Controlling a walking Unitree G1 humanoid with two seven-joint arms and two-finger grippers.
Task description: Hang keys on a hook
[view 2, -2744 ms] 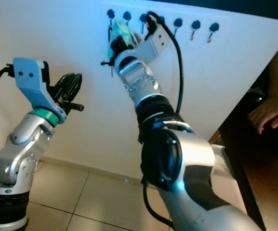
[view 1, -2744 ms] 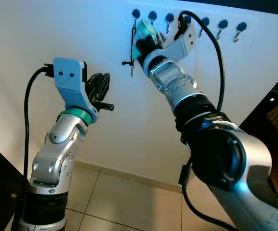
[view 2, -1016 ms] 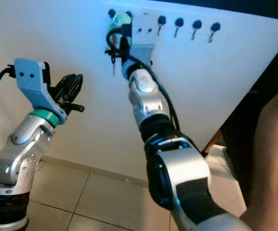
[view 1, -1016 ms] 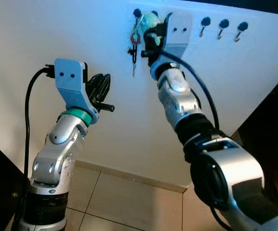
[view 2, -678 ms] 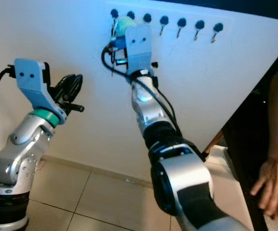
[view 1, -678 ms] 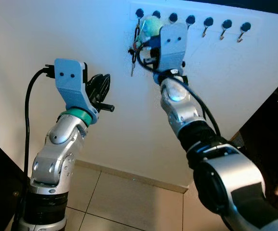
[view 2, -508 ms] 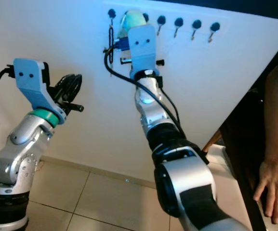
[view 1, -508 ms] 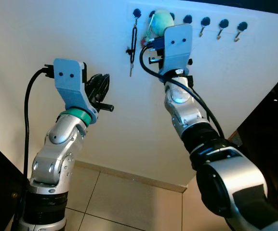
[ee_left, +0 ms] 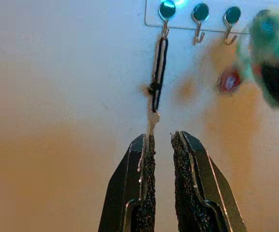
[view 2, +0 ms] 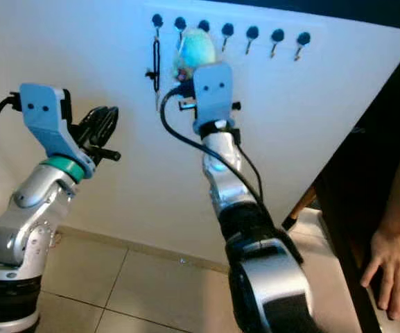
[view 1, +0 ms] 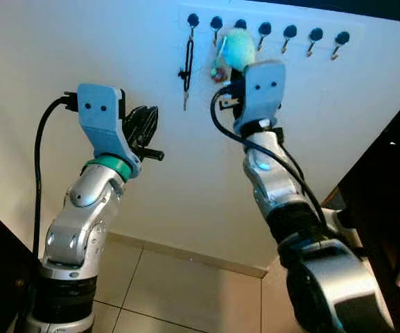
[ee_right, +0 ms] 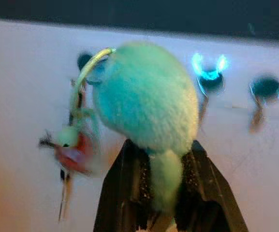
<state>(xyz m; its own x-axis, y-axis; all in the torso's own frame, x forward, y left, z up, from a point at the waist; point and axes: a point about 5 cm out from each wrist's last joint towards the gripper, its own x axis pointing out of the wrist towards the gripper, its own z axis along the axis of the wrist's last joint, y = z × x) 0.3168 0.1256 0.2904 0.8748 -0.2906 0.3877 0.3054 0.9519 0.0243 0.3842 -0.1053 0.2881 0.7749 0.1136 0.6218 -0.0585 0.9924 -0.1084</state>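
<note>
the keys (ee_right: 70, 153) hang off a fluffy teal pompom (ee_right: 144, 96), linked by a thin wire ring; a red tag and a small key dangle blurred beside it, so the bunch is likely swinging. the right gripper (ee_right: 166, 169) is clamped on the pompom's lower tuft, fingers pinching it from both sides. judgement: held by the soft end so the ring stays free to catch a hook.

in the head views the pompom (view 1: 238, 47) sits just below the hook rail (view 1: 265, 28), under the second and third hooks from the rail's left end. whether the ring is over a hook cannot be told; the keys look carried, not hung.

a dark lanyard with a key (view 1: 187, 66) hangs from the first hook at the rail's left end, so that one is taken.

the left gripper (ee_left: 161, 145) is raised in front of the wall, below the lanyard, fingers nearly together with a narrow gap and nothing between them; probably idle.

a person's hand (view 2: 392, 267) rests at the right edge, well apart from the rail.
</note>
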